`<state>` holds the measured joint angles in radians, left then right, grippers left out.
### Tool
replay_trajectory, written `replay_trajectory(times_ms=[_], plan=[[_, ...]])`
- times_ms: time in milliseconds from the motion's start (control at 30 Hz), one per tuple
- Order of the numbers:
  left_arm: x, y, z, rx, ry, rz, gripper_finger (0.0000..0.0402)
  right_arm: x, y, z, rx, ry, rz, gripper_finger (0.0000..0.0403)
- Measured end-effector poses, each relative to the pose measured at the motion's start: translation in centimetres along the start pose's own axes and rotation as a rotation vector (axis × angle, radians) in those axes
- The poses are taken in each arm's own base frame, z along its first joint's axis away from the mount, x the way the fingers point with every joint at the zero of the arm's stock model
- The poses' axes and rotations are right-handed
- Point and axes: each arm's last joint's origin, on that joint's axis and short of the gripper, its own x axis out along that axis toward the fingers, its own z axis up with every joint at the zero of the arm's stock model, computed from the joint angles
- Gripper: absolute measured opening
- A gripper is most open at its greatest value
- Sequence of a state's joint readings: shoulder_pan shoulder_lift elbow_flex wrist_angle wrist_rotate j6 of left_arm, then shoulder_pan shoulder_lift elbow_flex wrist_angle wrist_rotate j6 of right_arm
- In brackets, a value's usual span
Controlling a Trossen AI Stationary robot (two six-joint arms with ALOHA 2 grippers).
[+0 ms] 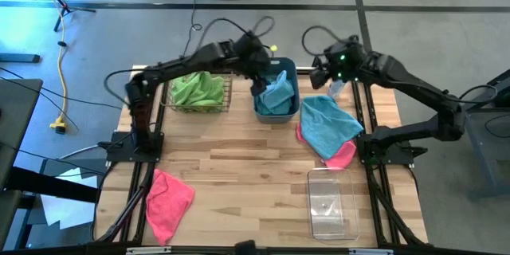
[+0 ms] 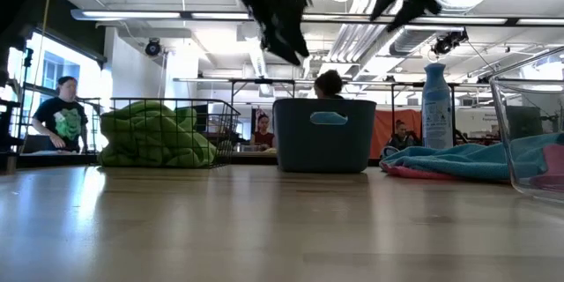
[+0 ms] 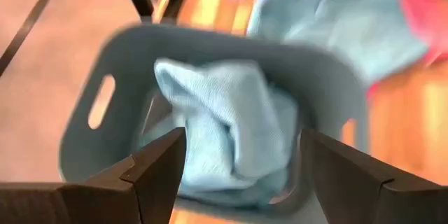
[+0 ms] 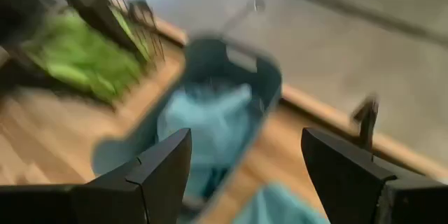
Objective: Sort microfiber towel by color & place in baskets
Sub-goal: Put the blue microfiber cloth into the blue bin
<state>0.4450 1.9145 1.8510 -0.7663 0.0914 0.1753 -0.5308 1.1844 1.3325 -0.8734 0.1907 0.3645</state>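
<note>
A light blue towel [image 3: 217,122] lies crumpled inside the slate-blue tub [image 1: 288,70] at the table's far middle. My left gripper [image 3: 241,161] hangs open above the tub [image 3: 91,98], clear of the towel. Green towels [image 1: 197,89] fill the wire basket [image 1: 226,96] to the tub's left. Another blue towel [image 1: 327,123] lies spread on the table right of the tub, over a pink towel [image 1: 343,156]. A second pink towel [image 1: 169,195] lies near the front left. My right gripper [image 4: 245,161] hangs open, high over the far right, pointing toward the tub [image 4: 269,77].
A clear plastic bin [image 1: 329,202] stands near the front right. A pale blue spray bottle [image 2: 437,106] stands at the far right behind the spread towels. People show in the room beyond the table. Bare wood runs across the table's middle and front [image 1: 247,183].
</note>
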Motion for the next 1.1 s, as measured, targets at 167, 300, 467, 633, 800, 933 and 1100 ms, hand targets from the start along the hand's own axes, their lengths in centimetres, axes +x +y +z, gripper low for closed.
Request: replay_trajectory(times_ms=[167,300,467,633,800,933,1100], plan=[[-4.3,-1.2,-0.8,-0.061,-0.145,-0.043,0.0267,3.4,-0.7,-4.2,0.057,0.183,-0.002,0.0266],[-7.6,-2.8,-2.2,-0.071,-0.284,-0.059,0.0267,5.3,-1.1,-7.5,0.081,0.332,0.025,0.0266],[-10.1,-4.4,-5.0,-0.124,-0.438,-0.088,0.0267,6.8,-2.0,-10.8,0.113,0.458,-0.033,0.0266],[-11.5,-5.3,-7.2,-0.225,-0.521,-0.124,0.0266,8.0,-2.7,-13.5,0.152,0.53,-0.075,0.0266],[-12.6,-5.9,-7.7,-0.247,-0.555,-0.124,0.0266,8.8,-3.3,-15.3,0.215,0.573,-0.1,0.0266],[-13.6,-6.3,-7.7,-0.226,-0.59,-0.135,0.0266,8.9,-3.4,-15.8,0.243,0.588,-0.111,0.0266],[-14.6,-6.5,-7.8,-0.221,-0.618,-0.143,0.0266,9.3,-3.3,-15.7,0.251,0.584,-0.11,0.0266]])
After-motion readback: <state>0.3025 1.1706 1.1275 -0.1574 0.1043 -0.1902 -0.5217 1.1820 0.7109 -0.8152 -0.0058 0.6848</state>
